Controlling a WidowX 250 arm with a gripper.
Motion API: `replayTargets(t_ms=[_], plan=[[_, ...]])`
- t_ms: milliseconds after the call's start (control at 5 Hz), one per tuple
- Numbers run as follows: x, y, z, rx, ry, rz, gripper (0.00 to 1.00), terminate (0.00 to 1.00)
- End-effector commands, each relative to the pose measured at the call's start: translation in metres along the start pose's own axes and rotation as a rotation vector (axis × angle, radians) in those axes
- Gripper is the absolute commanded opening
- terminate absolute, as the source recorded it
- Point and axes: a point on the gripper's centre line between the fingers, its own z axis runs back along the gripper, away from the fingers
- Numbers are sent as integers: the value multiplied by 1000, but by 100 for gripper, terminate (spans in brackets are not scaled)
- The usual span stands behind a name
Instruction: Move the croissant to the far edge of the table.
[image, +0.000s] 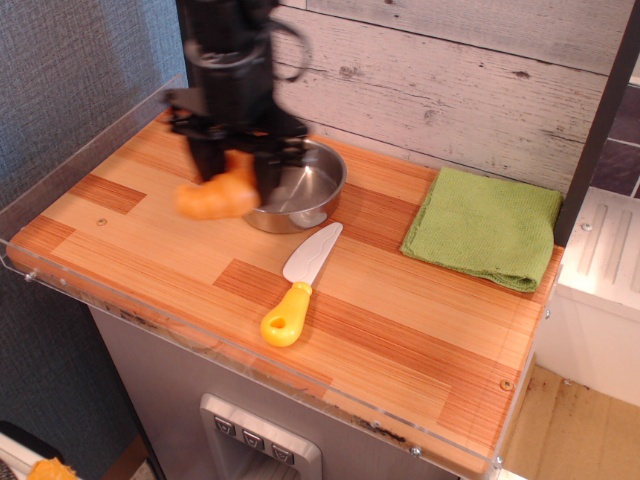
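The croissant (218, 196) is a glossy orange-yellow toy, blurred by motion, held between the black fingers of my gripper (235, 172). It hangs above the left half of the wooden table (400, 330), just left of the steel pan. The gripper is shut on the croissant's upper part and points downward. The croissant does not touch the wood.
A steel pan (300, 182) stands right behind the gripper. A toy knife (298, 285) with white blade and yellow handle lies near the front middle. A green cloth (487, 224) lies at the back right. Clear acrylic rims (90, 140) edge the table.
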Motion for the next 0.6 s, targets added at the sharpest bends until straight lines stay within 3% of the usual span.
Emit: replayTargets(t_ms=[0, 400], plan=[[3, 56, -1, 38, -28, 111, 0, 0], [9, 98, -22, 57, -70, 201, 0, 0]])
